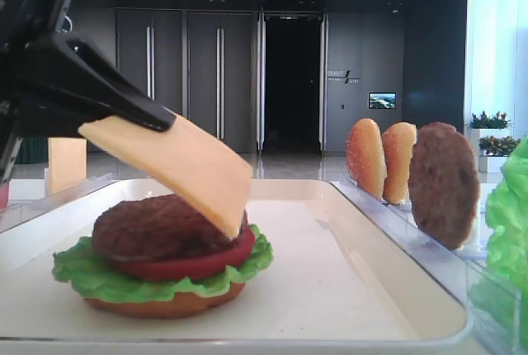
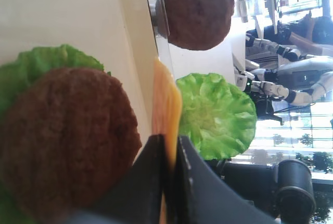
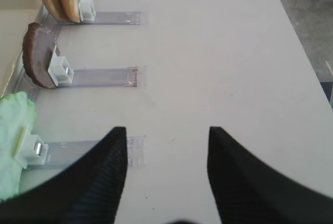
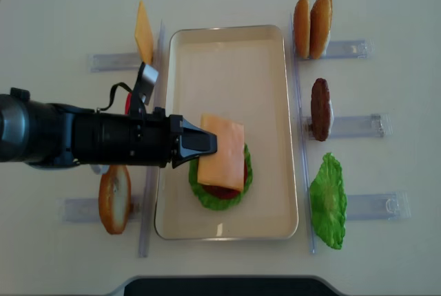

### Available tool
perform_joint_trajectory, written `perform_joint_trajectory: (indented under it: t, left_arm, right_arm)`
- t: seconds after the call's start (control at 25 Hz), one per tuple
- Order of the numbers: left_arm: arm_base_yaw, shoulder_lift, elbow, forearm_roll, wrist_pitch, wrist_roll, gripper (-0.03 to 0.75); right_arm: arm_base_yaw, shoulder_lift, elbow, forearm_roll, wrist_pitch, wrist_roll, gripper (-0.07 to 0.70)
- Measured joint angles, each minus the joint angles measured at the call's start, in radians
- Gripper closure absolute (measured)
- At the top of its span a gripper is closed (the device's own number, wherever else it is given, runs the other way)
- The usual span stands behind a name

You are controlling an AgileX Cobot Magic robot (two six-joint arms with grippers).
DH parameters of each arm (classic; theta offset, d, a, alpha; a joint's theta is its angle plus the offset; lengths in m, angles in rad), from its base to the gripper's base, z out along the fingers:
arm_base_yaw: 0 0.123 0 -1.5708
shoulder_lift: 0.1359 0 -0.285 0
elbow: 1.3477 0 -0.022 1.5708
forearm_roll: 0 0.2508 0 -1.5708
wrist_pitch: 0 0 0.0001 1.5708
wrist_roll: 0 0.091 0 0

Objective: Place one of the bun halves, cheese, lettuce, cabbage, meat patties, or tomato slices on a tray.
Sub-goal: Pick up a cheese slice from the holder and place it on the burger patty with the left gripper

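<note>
Over the middle of the tray (image 4: 227,227), the left gripper (image 4: 207,142) is pinching a cheese (image 4: 222,153) slice by one edge, fingers clamped tight on it. The slice hangs tilted above the stack, its low corner right at the meat patty (image 1: 161,224), though I can't tell if it's actually touching.

The stack so far, bottom up: a bun half (image 1: 165,301), lettuce (image 1: 91,276), a tomato slice (image 1: 198,264), then the patty. So most of the burger is already sitting on the tray, and the cheese looks like the layer going on now. It's not down yet, since the gripper hasn't let go.

Off to the right of the tray, the clear racks (image 4: 348,127) hold two more bun halves (image 4: 311,26) at the far end, a spare patty (image 4: 320,109) in the middle and a spare lettuce leaf (image 4: 327,201) nearest. On the left there's a second cheese slice (image 4: 143,32) at the far end and another bun (image 4: 115,198) nearer.

The right gripper (image 3: 166,156) is spread wide, holding nothing, just parked over bare table (image 3: 218,52) beside the racks.

My guess: lower, flatten, release, and this layer's done.
</note>
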Motion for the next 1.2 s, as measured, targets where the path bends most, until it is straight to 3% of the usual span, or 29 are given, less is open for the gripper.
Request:
perform_joint_trajectory:
  t: [0.12,1.2]
  left_arm:
    - [-0.024,0.000,0.000,0.001,-0.030,0.001,0.690]
    - [-0.013,0.000,0.000,0.001,-0.042,0.026,0.680]
  right_arm:
    - [0.000,0.000,0.000,0.000,0.000,0.000,0.262]
    - [0.000,0.000,0.000,0.000,0.000,0.000,0.264]
